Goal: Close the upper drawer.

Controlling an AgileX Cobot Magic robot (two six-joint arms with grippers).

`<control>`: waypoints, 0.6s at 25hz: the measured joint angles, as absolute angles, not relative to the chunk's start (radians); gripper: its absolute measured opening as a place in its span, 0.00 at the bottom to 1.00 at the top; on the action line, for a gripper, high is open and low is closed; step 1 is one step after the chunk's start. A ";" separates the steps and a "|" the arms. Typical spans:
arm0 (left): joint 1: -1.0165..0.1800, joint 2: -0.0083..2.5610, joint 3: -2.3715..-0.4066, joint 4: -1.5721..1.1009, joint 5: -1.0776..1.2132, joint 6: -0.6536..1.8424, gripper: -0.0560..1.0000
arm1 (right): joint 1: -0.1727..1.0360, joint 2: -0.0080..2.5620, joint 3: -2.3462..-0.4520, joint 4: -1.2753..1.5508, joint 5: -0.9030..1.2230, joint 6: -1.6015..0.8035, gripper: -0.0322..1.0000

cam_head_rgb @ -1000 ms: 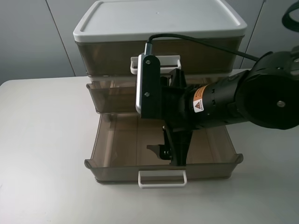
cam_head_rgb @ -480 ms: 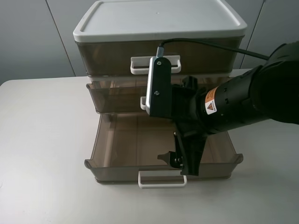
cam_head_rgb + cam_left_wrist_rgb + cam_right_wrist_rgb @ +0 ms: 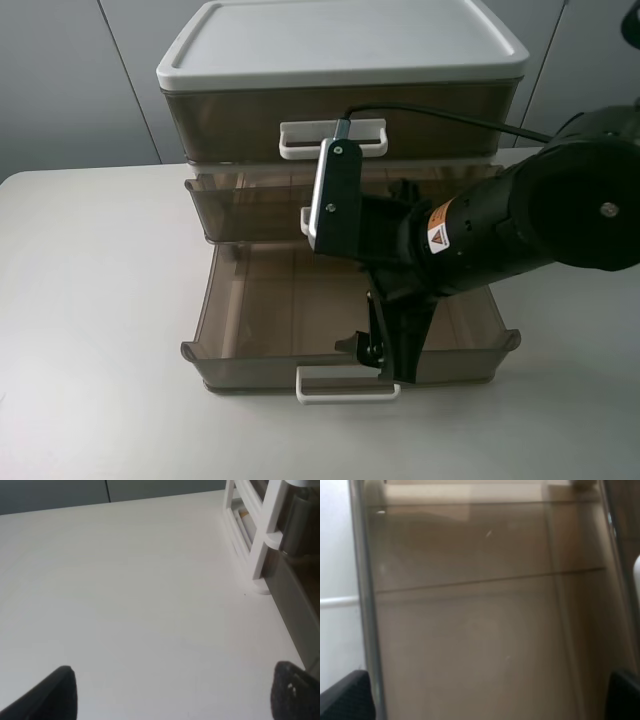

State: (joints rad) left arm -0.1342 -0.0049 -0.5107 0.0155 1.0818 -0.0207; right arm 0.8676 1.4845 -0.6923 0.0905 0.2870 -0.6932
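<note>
The upper drawer point(image 3: 250, 205) is the middle tier of the cabinet, smoky-brown, and sticks out a little. Its small white handle point(image 3: 306, 218) is mostly hidden behind my right wrist. My right gripper point(image 3: 375, 350) points down over the lowest drawer's front wall, well below and in front of the upper drawer. In the right wrist view the right gripper point(image 3: 485, 697) is open and empty, over brown plastic. My left gripper point(image 3: 177, 695) is open and empty over bare table; it does not show in the exterior view.
The lowest drawer is pulled far out, and its white handle point(image 3: 347, 383) is at the front. The tall top drawer point(image 3: 230, 115) with the wide white handle point(image 3: 332, 138) is shut. The cabinet's white frame point(image 3: 260, 555) stands beside my left gripper. The white table point(image 3: 90, 330) surrounds the cabinet.
My right gripper has moved forward and slightly right, from over the front part of the lowest drawer to over its front wall. Both drawers stand as before.
</note>
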 joint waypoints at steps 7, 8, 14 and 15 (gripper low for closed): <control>-0.134 -0.005 -0.511 0.016 1.082 -0.021 0.75 | 0.853 1.489 -0.692 0.091 0.218 -0.695 0.71; -0.134 -0.005 -0.511 0.016 1.082 -0.021 0.75 | 0.853 1.489 -0.692 0.091 0.218 -0.695 0.71; -0.134 -0.005 -0.511 0.016 1.082 -0.023 0.75 | 0.838 1.491 -0.692 0.091 0.218 -0.699 0.71; -0.134 -0.005 -0.511 0.016 1.082 -0.023 0.75 | 0.834 1.491 -0.692 0.091 0.216 -0.699 0.71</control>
